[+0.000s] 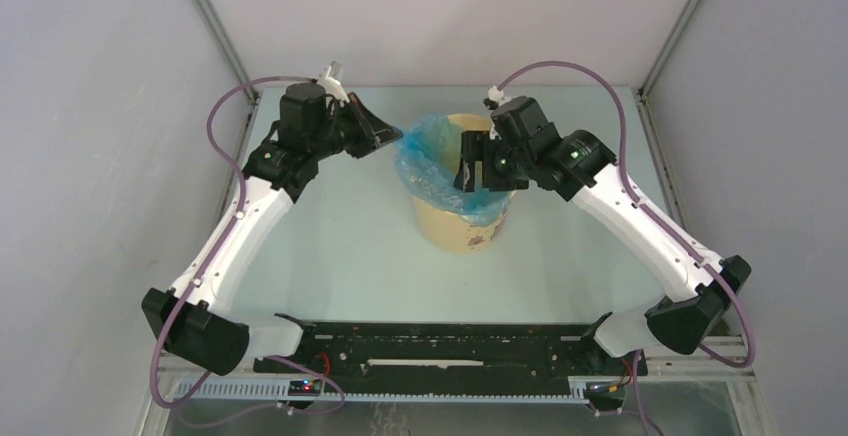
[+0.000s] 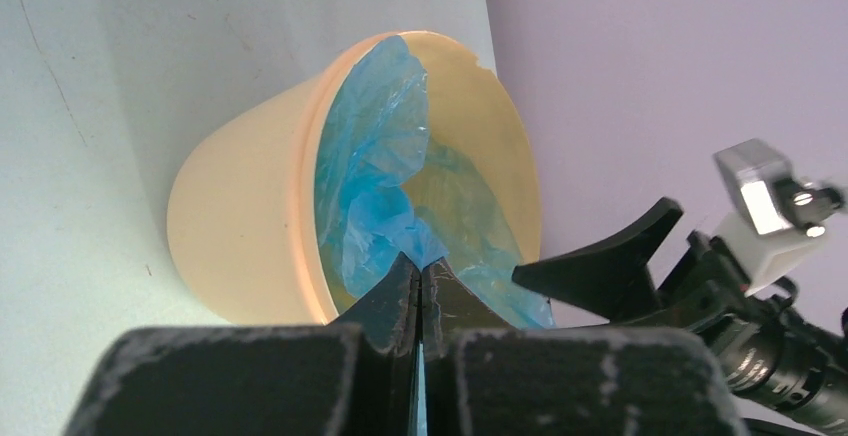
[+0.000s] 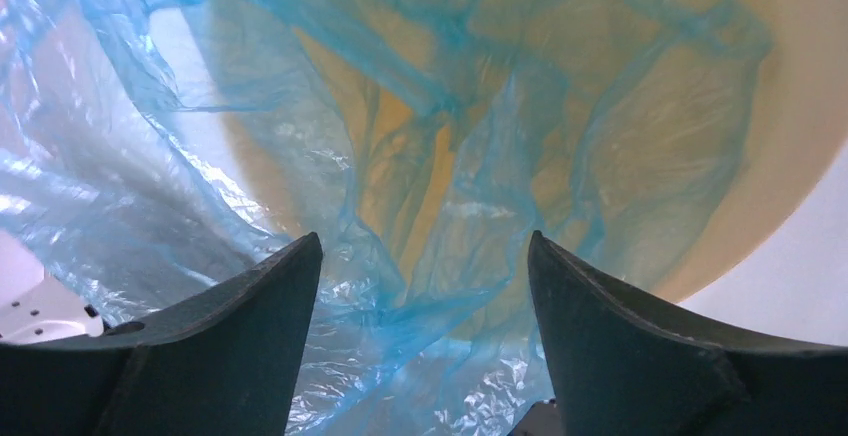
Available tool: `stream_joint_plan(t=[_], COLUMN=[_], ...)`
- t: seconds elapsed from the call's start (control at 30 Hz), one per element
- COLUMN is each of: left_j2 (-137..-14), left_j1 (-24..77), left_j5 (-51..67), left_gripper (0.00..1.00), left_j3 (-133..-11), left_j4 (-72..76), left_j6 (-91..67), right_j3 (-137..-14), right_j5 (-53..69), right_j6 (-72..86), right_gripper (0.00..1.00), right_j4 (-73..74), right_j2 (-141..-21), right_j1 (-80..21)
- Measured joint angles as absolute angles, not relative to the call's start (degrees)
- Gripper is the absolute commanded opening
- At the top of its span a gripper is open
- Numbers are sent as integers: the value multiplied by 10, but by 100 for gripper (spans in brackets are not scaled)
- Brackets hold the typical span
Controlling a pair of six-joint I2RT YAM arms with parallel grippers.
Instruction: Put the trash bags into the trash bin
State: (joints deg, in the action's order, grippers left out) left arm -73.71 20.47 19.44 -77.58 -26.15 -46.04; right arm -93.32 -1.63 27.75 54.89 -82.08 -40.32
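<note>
The pale yellow-tan trash bin (image 1: 452, 231) stands mid-table. The light-blue trash bag (image 1: 428, 141) lies partly inside it and drapes over its left and near rim. My left gripper (image 1: 393, 136) is at the bin's left rim, shut on an edge of the bag; in the left wrist view the jaws (image 2: 421, 266) pinch blue film in front of the bin (image 2: 250, 226). My right gripper (image 1: 478, 164) hangs open over the bin's mouth; in the right wrist view its fingers (image 3: 425, 256) straddle loose bag film (image 3: 420, 186) over the bin's inner wall (image 3: 780, 156), holding nothing.
Grey enclosure walls stand left, right and behind, with metal posts at the back corners (image 1: 205, 16). A black rail (image 1: 450, 341) runs along the near edge between the arm bases. The right gripper's finger (image 2: 610, 266) shows in the left wrist view.
</note>
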Motion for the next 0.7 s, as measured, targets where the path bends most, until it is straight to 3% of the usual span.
stream_joint_plan(t=[0.03, 0.17, 0.33, 0.4, 0.53, 0.7], left_j2=[-737, -737, -737, -737, -737, -735], left_j1=[205, 205, 205, 205, 204, 204], left_j5=[195, 197, 197, 197, 197, 195], left_gripper=[0, 0, 0, 0, 0, 0], left_j3=[-776, -776, -776, -775, -772, -755], left_j4=[-262, -261, -261, -258, -256, -254], left_j6=[-460, -460, -461, -461, -461, -466], right_j3=[-929, -923, -898, -871, -819, -803], right_j5=[-14, -23, -68, -82, -104, -129], right_j6=[280, 294, 304, 309, 320, 329], right_gripper=[72, 58, 52, 53, 68, 80], right_j4=[553, 574, 594, 597, 615, 637], right_j2=[-821, -815, -758, -722, -670, -661], right_j1=[-406, -412, -424, -430, -435, -444])
